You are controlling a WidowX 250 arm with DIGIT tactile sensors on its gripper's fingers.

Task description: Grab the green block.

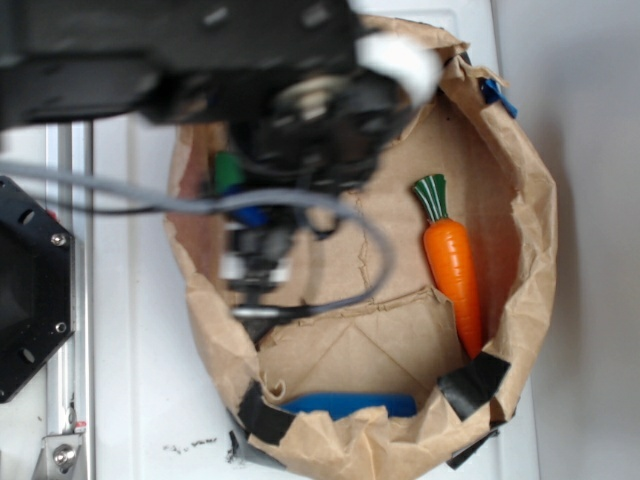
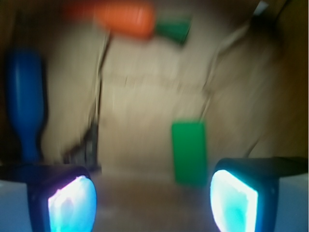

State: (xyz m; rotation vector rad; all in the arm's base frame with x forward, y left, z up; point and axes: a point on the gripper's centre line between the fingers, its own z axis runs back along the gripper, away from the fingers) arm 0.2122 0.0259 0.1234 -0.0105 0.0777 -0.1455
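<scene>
Two pincer fingertips (image 2: 72, 203) fill the bottom corners of the wrist view, spread wide apart, nothing between them. Pincer (image 2: 152, 200) hangs inside the brown paper bag (image 1: 530, 200). Green block (image 2: 189, 152) lies flat on the bag floor, ahead of the pincer and off-centre toward the right-hand pad, long axis pointing away from the camera. Exterior view: block mostly hidden under the arm. Judgement: shift toward that pad's side, descend, close across the short width. Toy carrot (image 2: 123, 18) and blue bottle shape (image 2: 25, 92) lie well apart.
</scene>
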